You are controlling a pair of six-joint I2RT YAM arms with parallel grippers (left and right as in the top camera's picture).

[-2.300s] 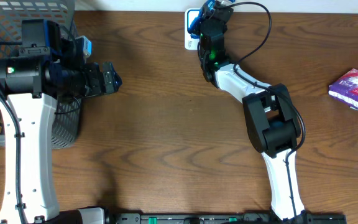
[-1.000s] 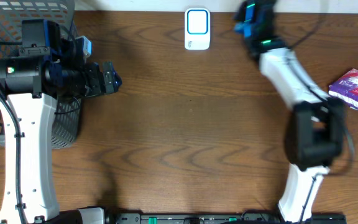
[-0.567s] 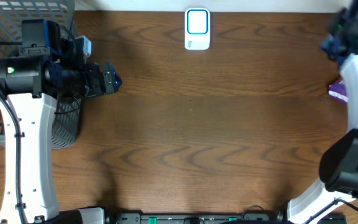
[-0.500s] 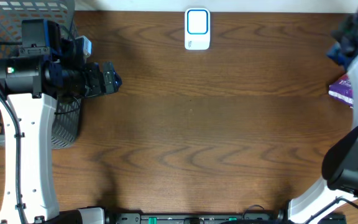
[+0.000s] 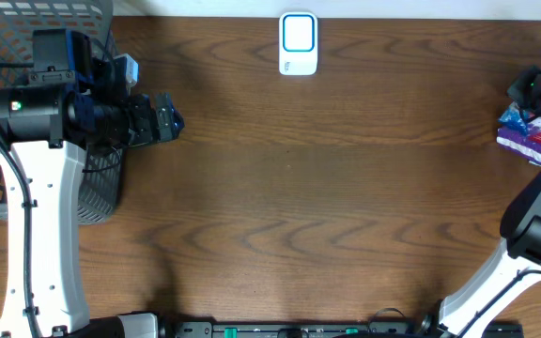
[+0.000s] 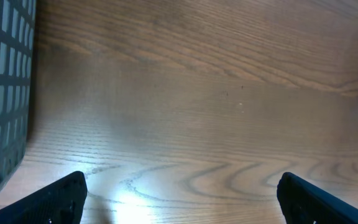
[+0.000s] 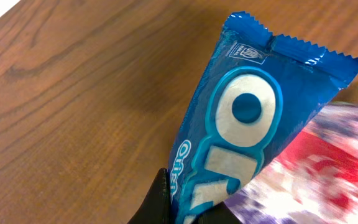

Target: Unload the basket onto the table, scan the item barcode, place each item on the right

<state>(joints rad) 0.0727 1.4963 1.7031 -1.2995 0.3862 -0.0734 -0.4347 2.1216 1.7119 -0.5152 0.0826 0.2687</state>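
Observation:
A blue Oreo packet [image 7: 253, 118] stands out from my right gripper [image 7: 191, 208], which is shut on its lower end. In the overhead view that gripper [image 5: 533, 89] is at the table's far right edge, over a purple and red packet [image 5: 526, 141]. The same purple packet [image 7: 334, 168] lies blurred just behind the blue one in the right wrist view. A white scanner with a blue window [image 5: 298, 42] lies at the back middle of the table. My left gripper [image 5: 162, 117] hangs open above bare wood [image 6: 179, 124], beside the basket, holding nothing.
A grey wire basket [image 5: 26, 23] stands at the back left, with its mesh wall [image 6: 2, 93] at the left of the left wrist view. The brown wooden table [image 5: 289, 207] spans the middle.
My right arm has swung from beside the scanner to the table's far right edge, carrying the blue packet. It now hangs over the purple packet. The left arm has not moved.

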